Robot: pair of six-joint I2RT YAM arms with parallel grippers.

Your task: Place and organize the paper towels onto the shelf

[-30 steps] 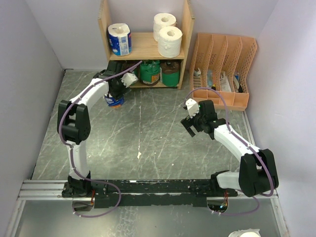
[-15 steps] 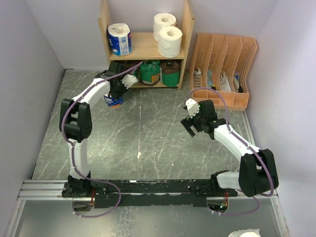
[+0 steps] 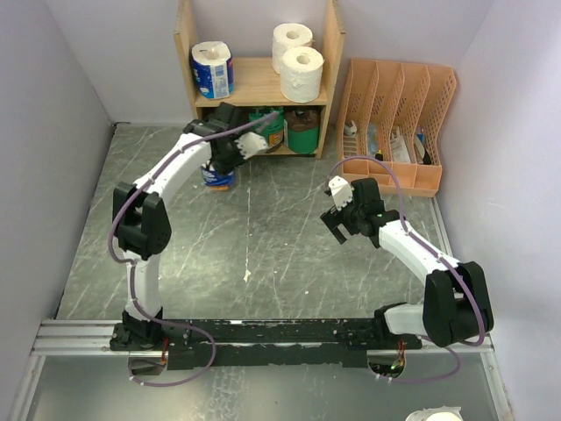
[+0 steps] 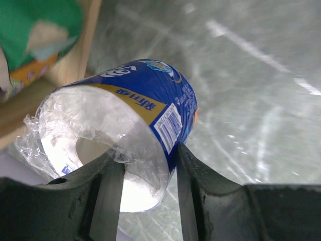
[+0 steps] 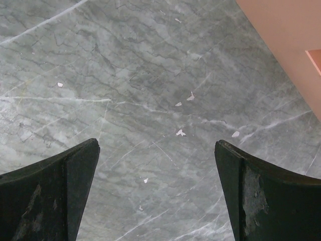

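From above, the left gripper (image 3: 223,167) is clamping a blue-and-white plastic-wrapped paper towel roll (image 3: 216,181) just in front of the lower tier of the light wooden two-tier shelf (image 3: 254,89); whether the roll is touching the grey marbled table (image 3: 263,254) is unclear. Another blue-and-white wrapped roll (image 3: 212,69) and two plain white rolls (image 3: 298,61) are standing on the upper tier, and green-wrapped rolls (image 3: 302,132) are sitting on the lower one. A peach slotted plastic organizer (image 3: 396,105) is standing beside the shelf. The right gripper (image 3: 337,224) is hovering over the table, well apart from the shelf.

In the left wrist view, the black fingers (image 4: 108,201) are pinching the roll's (image 4: 150,100) wall, one inside the hollow core and one outside the roll, its hollow end facing the camera, with a green-wrapped roll (image 4: 35,35) and the shelf's wooden edge (image 4: 70,65) close beside it.

In the right wrist view, the gripper (image 5: 158,150) is standing spread wide with nothing between its fingers (image 5: 50,191), over bare table (image 5: 150,75), the organizer's corner (image 5: 291,45) showing nearby.
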